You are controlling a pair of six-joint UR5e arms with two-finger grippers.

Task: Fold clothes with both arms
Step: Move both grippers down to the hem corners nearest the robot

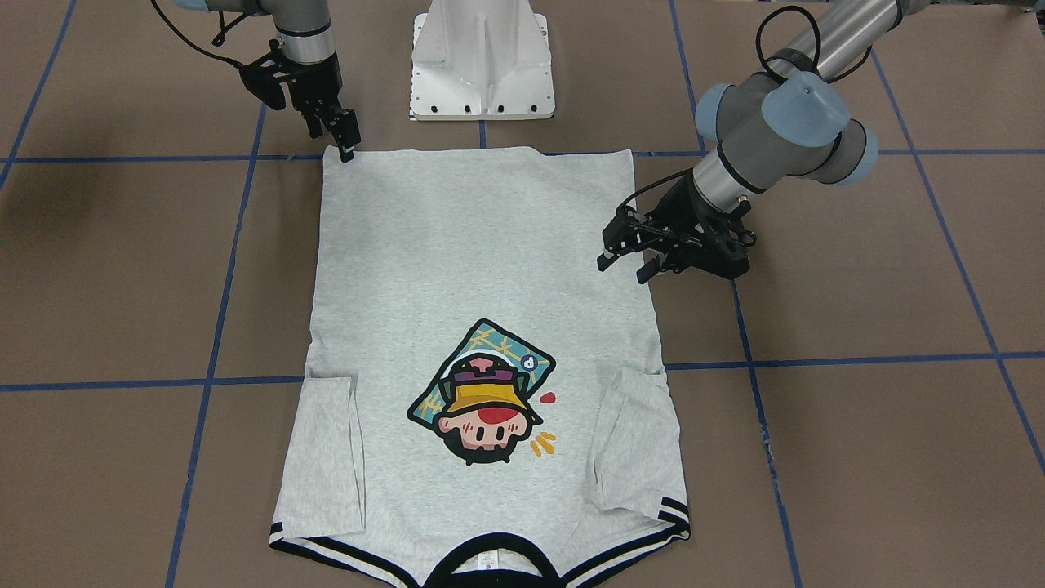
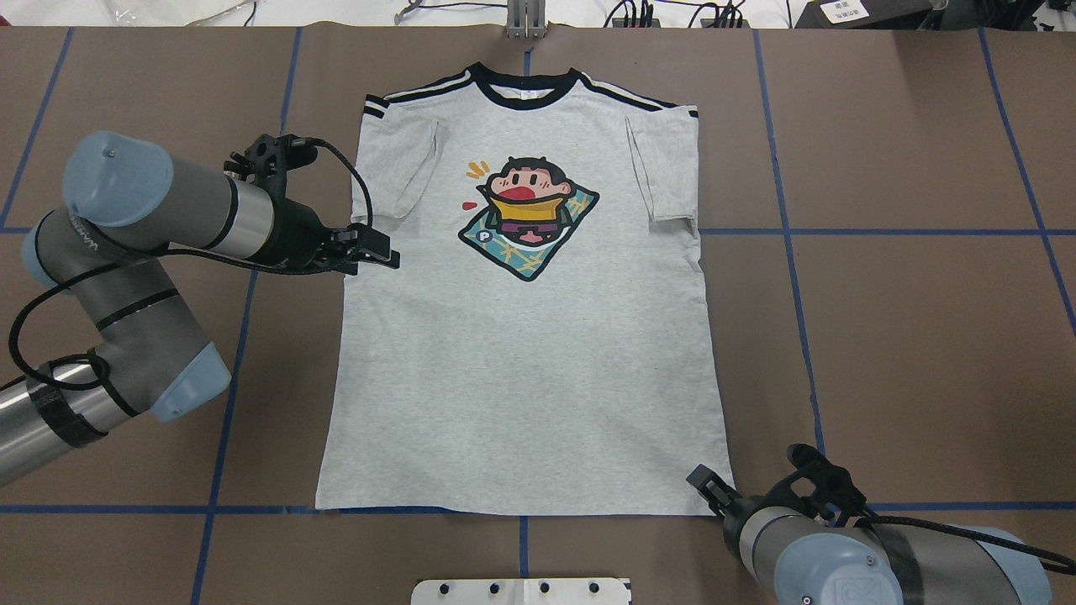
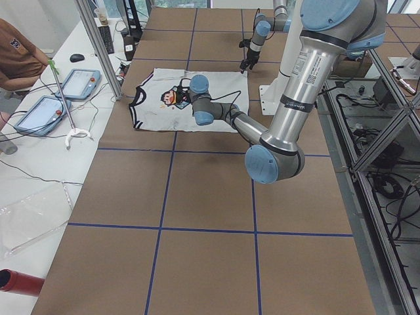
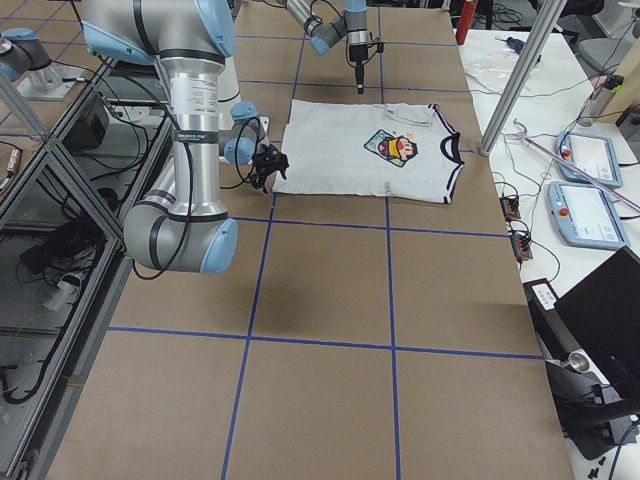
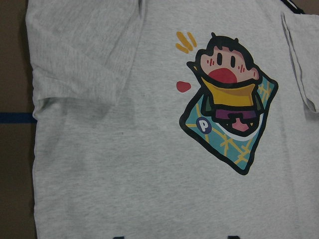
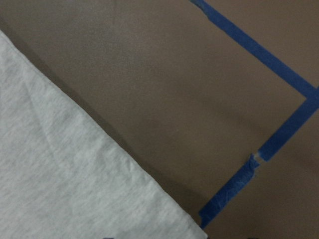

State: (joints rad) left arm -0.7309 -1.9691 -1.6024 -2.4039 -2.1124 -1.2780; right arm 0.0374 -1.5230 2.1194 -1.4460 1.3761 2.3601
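**Shirt** (image 2: 521, 378): one, grey, is being shown flat and face up at the centre of the overhead frame, on the brown bench (image 2: 883, 336). The collar (image 2: 525, 88) is being pointed toward the top of that frame and the hem toward the bottom. Both sleeves (image 2: 664, 168) are being kept folded inward over the chest, one on either side of the print (image 2: 528, 218).

**Left tool** (image 2: 382, 249): is being held at the left of the overhead frame, over the shirt's side edge and just below the folded sleeve. The jaws are being held apart and nothing is being gripped. The cloth is not being touched.

**Right tool** (image 1: 341, 140): is being held at the upper left of the front-facing frame, pointed down at the hem corner. The jaws are being held apart and no cloth is being lifted. That corner is being shown flat on the bench in the right wrist view.

**Tape** (image 2: 790, 231): blue, is being shown as grid lines across the bench.

**Pedestal** (image 1: 482, 65): white, is being shown at the top centre of the front-facing frame, near the hem.
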